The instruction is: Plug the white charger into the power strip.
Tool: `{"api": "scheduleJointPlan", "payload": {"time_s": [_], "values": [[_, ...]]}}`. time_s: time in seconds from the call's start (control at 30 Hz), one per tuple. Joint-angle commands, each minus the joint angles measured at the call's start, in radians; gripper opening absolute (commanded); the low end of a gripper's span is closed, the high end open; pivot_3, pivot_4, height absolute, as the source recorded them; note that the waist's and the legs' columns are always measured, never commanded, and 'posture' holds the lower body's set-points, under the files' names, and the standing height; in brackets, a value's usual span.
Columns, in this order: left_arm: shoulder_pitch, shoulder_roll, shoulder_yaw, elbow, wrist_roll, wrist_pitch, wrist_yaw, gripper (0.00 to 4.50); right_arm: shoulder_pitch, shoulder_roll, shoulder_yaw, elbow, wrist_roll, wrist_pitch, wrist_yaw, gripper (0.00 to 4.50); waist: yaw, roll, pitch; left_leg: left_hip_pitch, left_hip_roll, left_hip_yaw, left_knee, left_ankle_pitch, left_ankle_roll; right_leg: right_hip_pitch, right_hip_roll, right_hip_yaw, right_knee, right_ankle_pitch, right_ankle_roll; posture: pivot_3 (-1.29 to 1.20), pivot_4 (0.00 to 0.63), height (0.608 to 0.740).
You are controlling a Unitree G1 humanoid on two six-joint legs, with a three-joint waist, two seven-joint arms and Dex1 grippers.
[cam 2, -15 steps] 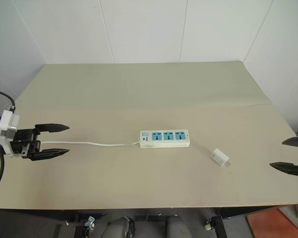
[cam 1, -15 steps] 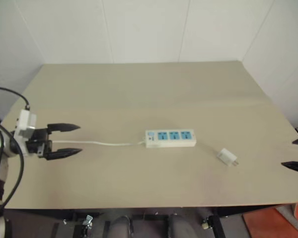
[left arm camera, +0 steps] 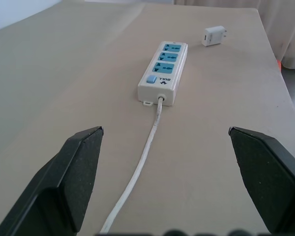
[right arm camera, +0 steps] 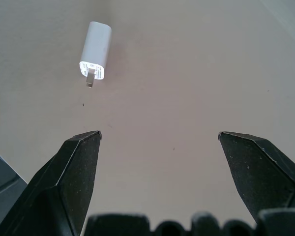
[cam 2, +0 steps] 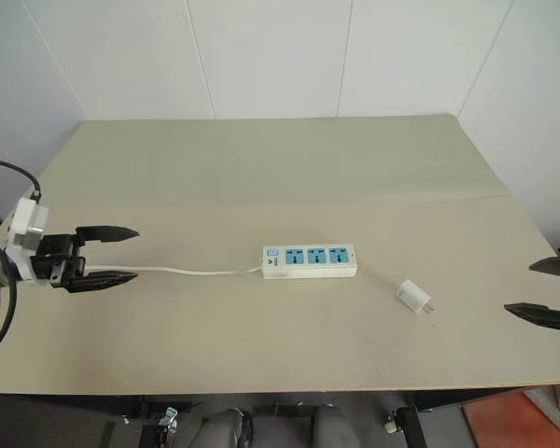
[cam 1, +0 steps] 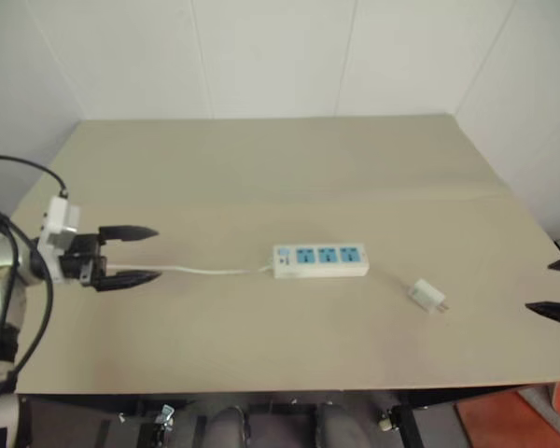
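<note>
While both grippers stand spread wide and hold nothing, the task looks barely begun; the right gripper hovers at the table's right edge, near the white charger but apart from it; the charger lies on its side just right of the power strip, prongs pointing away from the strip; the left gripper hangs well to the strip's left, over its thin cord; all three blue sockets sit unfilled; grasping, turning and pressing the charger home all remain.
</note>
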Motion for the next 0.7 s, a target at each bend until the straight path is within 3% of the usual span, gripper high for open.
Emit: {"api": "scheduleJointPlan", "payload": {"time_s": [0.03, 0.17, 0.43, 0.7], "values": [[-0.034, -0.014, -0.012, 0.024, 0.010, -0.046, -0.003, 4.47, -0.004, 0.010, -0.050, -0.030, 0.014, 0.014, -0.021, 4.50, 0.000, 0.000, 0.000, 0.000, 0.000, 0.000, 0.000, 0.000, 0.000, 0.000, 0.000, 0.000, 0.000, 0.000, 0.000, 0.00, 0.150, 0.740], [-0.126, -0.116, -0.079, 0.127, 0.073, -0.133, -0.003, 4.47, -0.042, 0.028, -0.036, -0.092, 0.062, 0.062, -0.054, 4.50, 0.007, 0.000, 0.000, 0.000, 0.000, 0.000, 0.000, 0.000, 0.000, 0.000, 0.000, 0.000, 0.000, 0.000, 0.000, 0.00, 0.150, 0.740], [-0.400, -0.397, -0.147, 0.571, 0.251, -0.420, -0.002, 4.47, -0.158, 0.076, 0.035, -0.317, 0.165, 0.194, -0.196, 4.50, 0.022, -0.002, 0.000, -0.004, -0.002, -0.001, 0.001, 0.000, 0.000, 0.000, 0.000, -0.001, -0.002, 0.001, 0.001, 0.00, 0.150, 0.740], [-0.516, -0.528, -0.155, 0.779, 0.428, -0.508, 0.043, 4.47, -0.236, 0.128, 0.063, -0.588, 0.293, 0.361, -0.359, 4.50, 0.026, -0.002, 0.000, -0.011, -0.003, -0.005, 0.002, 0.000, 0.000, -0.003, -0.001, -0.005, -0.007, 0.002, 0.002, 0.00, 0.150, 0.740]]}}
